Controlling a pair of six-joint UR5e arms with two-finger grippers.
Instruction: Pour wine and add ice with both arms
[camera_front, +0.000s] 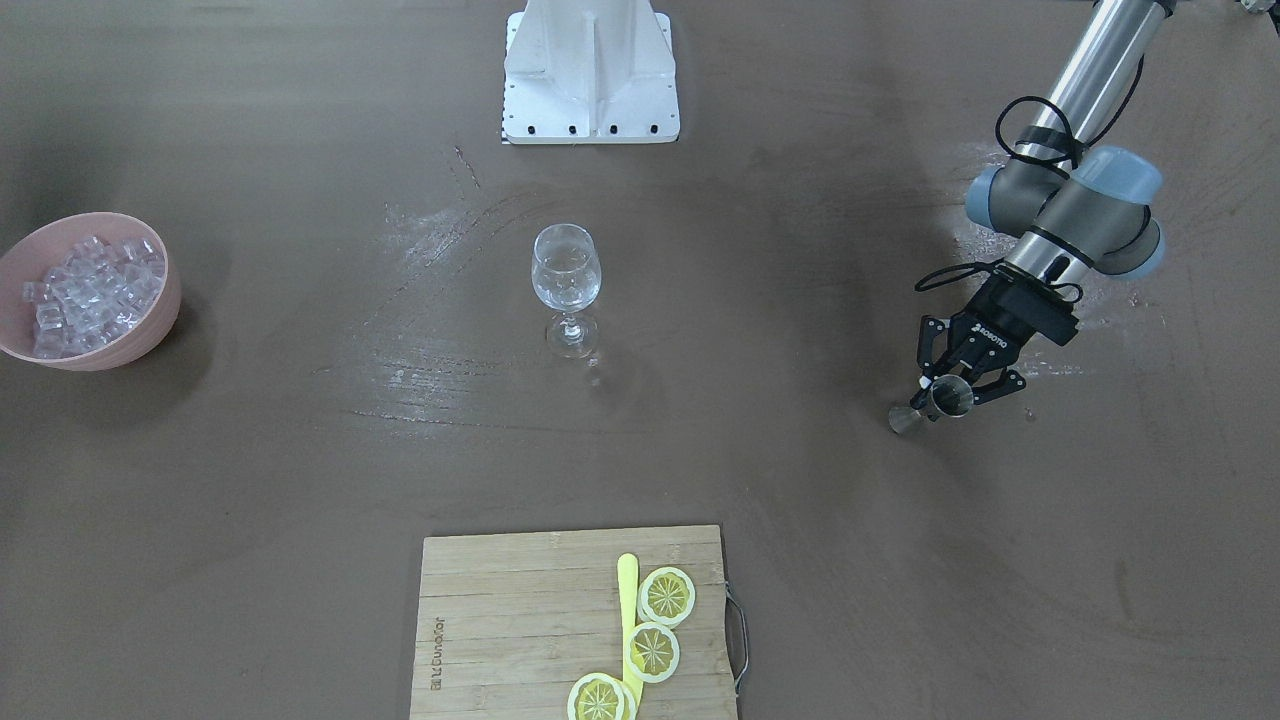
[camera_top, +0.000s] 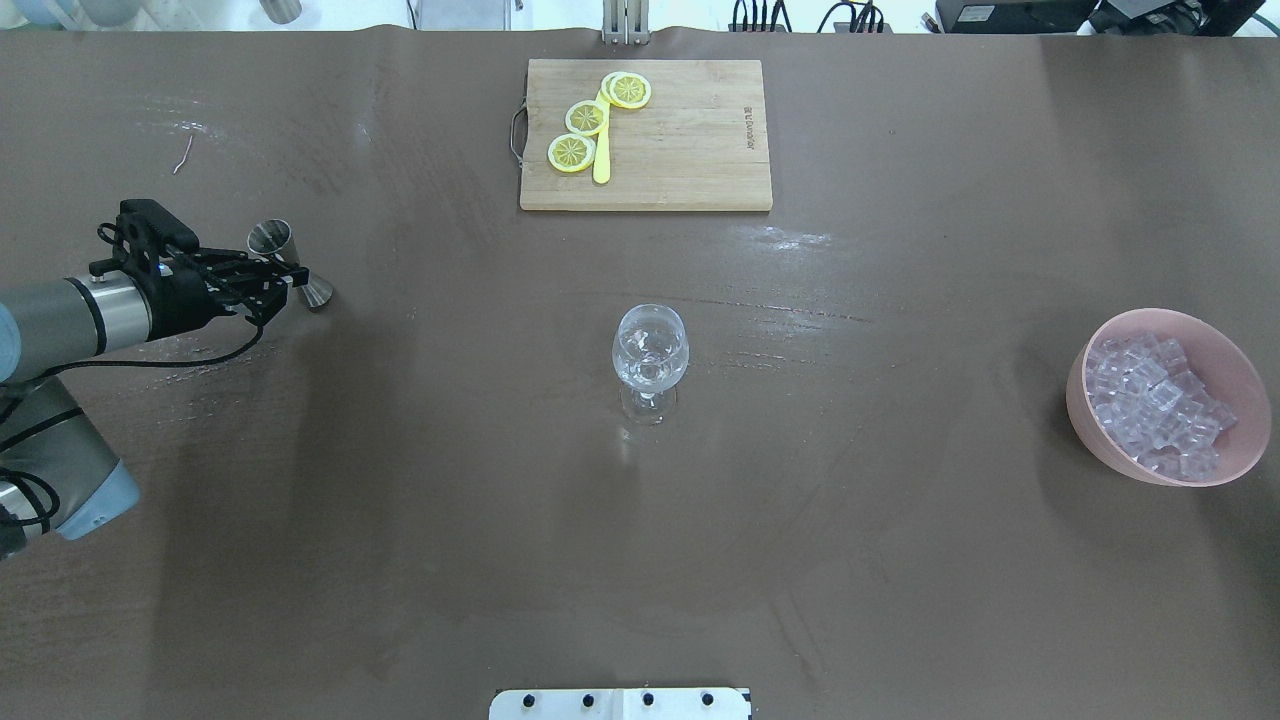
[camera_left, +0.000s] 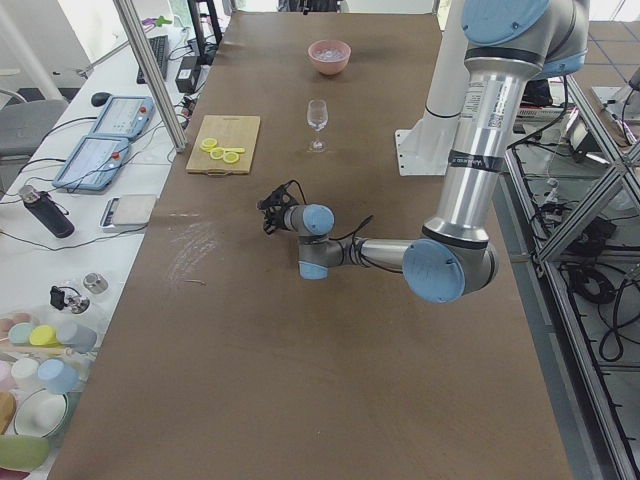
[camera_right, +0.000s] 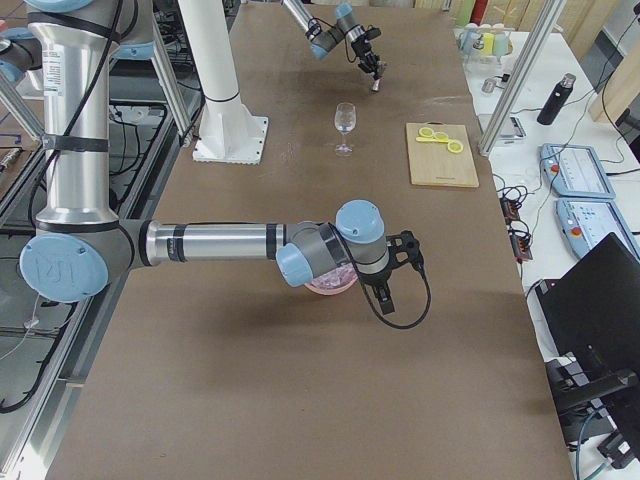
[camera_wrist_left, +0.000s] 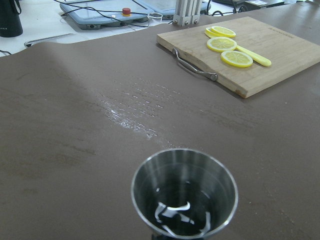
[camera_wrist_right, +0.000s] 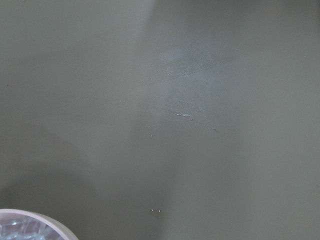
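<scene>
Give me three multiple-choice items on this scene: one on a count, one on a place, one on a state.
1. How many lemon slices lie on the cutting board?
A two
B three
C five

2. Where is the ice?
A on the cutting board
B in the pink bowl
C scattered loose

3. The left tool is:
A open and empty
B shut on a lemon slice
C shut on the metal jigger

Key:
1 B: three yellow rounds show on the wood.
2 B: the clear cubes are heaped inside the bowl.
3 C: its fingers close on the jigger's waist in the front-facing view.
</scene>
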